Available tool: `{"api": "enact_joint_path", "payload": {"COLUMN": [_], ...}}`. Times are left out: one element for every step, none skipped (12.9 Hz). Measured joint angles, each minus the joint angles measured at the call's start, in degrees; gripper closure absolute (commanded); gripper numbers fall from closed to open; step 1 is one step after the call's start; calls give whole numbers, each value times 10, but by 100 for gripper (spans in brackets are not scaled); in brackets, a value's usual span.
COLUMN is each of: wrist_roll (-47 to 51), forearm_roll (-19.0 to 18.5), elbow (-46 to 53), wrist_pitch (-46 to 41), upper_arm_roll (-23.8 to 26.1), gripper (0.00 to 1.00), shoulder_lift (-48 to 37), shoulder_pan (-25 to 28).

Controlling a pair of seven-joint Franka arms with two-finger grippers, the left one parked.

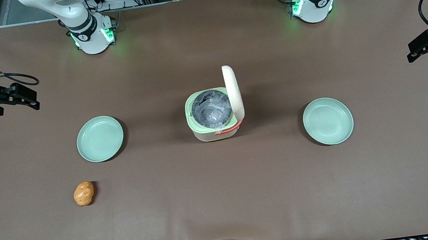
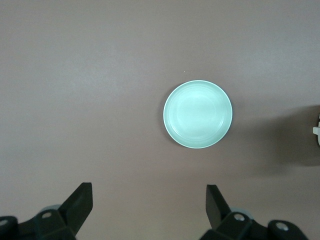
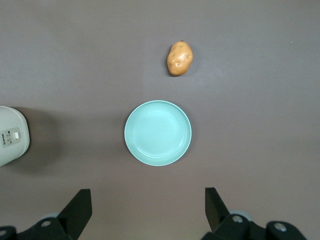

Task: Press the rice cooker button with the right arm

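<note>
Brown surface: rice cooker at centre, lid raised. Claw, fingers spread and empty, hovers well apart toward the working arm's end. Cooker lies sideways of the claw past a green plate; its button panel faces that way.

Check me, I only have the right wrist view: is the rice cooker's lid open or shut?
Observer: Open. In the front view the rice cooker has its lid standing upright, and the grey inner pot is exposed.
Operator: Where's the hand relative to it?
Observer: The hand, open, is at the working arm's end of the table, well apart from the cooker and farther from the front camera than the plate.
Operator: Anything on the table I can't see?
Observer: A second plate, toward the parked arm's end of the table.
</note>
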Motion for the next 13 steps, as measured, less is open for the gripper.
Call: {"api": "enact_joint_path", "payload": {"wrist_roll": [0, 0, 0, 0, 0, 0, 0, 0, 0, 0, 0, 0, 0], "forearm_roll": [0, 0, 0, 0, 0, 0, 0, 0, 0, 0, 0, 0, 0], "elbow": [-22, -33, -39, -40, -41, -41, -41, -41, -40, -38, -37, -36, -36], "wrist_pitch": [8, 12, 13, 14, 16, 17, 18, 19, 19, 19, 19, 19, 19], "upper_arm_roll": [2, 2, 2, 2, 1, 0, 0, 1, 3, 5, 6, 6, 7], "gripper": [0, 0, 0, 0, 0, 0, 0, 0, 0, 0, 0, 0, 0], "shoulder_lift": [-15, -25, -31, -33, -33, -33, -33, -33, -34, -34, -35, -35, -35], "shoulder_pan": [0, 0, 0, 0, -2, -4, -6, -6, -6, -6, -6, -6, -6]}}
